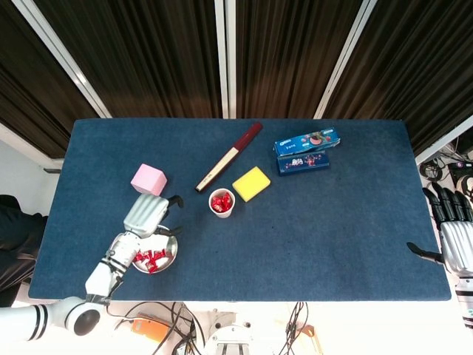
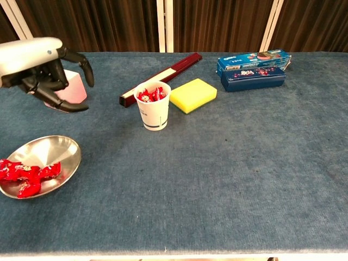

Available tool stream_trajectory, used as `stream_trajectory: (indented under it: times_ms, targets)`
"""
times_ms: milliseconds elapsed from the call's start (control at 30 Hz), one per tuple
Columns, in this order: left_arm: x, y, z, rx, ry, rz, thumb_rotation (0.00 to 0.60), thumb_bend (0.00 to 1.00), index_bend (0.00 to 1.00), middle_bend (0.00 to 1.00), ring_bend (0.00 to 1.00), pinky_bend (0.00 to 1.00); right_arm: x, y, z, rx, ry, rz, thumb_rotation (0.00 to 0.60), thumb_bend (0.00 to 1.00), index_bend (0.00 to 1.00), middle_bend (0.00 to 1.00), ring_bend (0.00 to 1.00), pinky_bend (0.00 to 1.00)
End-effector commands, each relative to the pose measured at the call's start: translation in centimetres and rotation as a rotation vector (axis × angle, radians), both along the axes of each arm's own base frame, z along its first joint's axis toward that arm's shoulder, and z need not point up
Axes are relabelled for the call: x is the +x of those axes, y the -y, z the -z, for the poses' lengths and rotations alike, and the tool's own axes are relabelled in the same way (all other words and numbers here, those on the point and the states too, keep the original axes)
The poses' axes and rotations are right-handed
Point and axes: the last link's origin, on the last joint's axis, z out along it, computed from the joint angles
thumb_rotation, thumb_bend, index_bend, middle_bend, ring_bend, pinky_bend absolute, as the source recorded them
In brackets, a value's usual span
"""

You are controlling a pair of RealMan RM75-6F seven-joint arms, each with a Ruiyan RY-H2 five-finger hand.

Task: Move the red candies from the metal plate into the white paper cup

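the left hand hangs above the desk between the pink cube and the metal plate, its fingers spread and loosely curved with nothing in them, palm turned down and toward the right, which looks to me like the set of a hand about to come down on the plate for another piece. the red candies left to move lie bunched at the plate's outer side, touching one another, so picking just one out will probably mean nudging its neighbours. the white paper cup stands upright toward the middle of the desk, well apart from the plate, and already has several red wrappers heaped up to its rim; i'd say the job is partly done, with a small handful to go. the cup sits just beside a yellow sponge and the end of a long dark red box, close enough that a careless drop could land on either. two blue biscuit boxes lie further back to the right, out of the way. the right hand rests off the far right edge of the desk, fingers apart and holding nothing, evidently parked since the plate and cup are both on the other side.
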Motion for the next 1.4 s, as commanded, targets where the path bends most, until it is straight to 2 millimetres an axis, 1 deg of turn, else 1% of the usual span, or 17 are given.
stream_trajectory:
  times_ms: [33,133,267,433,667,1100,1267,1333,1400]
  targets:
    - [-1.5,1.7,0.3,-0.027,-0.029,-0.024,0.505,0.15,0.42,0.98,0.91,0.88,0.1,0.1,0.1,0.003,0.0,-0.004,0.6,0.02,0.0,0.0,0.0,0.0]
    - [-2.7,3.1,0.9,-0.06,-0.056,-0.056,0.5,0.14,0.42,0.98,0.91,0.88,0.2,0.3,0.2,0.008,-0.002,-0.007,0.6,0.02,0.0,0.0,0.0,0.0]
    - [-3.6,4.4,1.7,-0.09,-0.076,-0.077,0.493,0.14,0.42,0.98,0.91,0.88,0.3,0.4,0.2,0.01,-0.003,-0.007,0.6,0.02,0.0,0.0,0.0,0.0]
    - [-4.2,5.2,2.7,-0.112,-0.085,-0.103,0.494,0.14,0.42,0.98,0.91,0.88,0.4,0.5,0.4,0.017,-0.003,-0.007,0.6,0.02,0.0,0.0,0.0,0.0]
    - [-5.2,5.5,3.3,-0.102,-0.143,-0.115,0.495,0.14,0.43,0.98,0.91,0.88,0.4,0.4,0.3,0.013,-0.005,-0.003,0.6,0.02,0.0,0.0,0.0,0.0]
    - [-6.6,5.9,3.0,-0.101,-0.196,-0.153,0.498,0.16,0.46,0.98,0.91,0.88,0.3,0.4,0.4,0.017,-0.003,-0.001,0.6,0.02,0.0,0.0,0.0,0.0]
    - [-7.2,5.8,3.3,-0.128,-0.207,-0.164,0.499,0.21,0.48,0.98,0.91,0.88,0.3,0.4,0.4,0.019,-0.001,0.0,0.6,0.02,0.0,0.0,0.0,0.0]
    - [-7.4,5.7,3.4,-0.138,-0.199,-0.166,0.497,0.25,0.5,0.98,0.9,0.88,0.3,0.4,0.4,0.02,-0.001,0.001,0.6,0.02,0.0,0.0,0.0,0.0]
    - [-7.4,5.6,3.5,-0.147,-0.192,-0.165,0.499,0.3,0.55,0.98,0.9,0.88,0.3,0.4,0.4,0.019,-0.001,0.002,0.6,0.02,0.0,0.0,0.0,0.0]
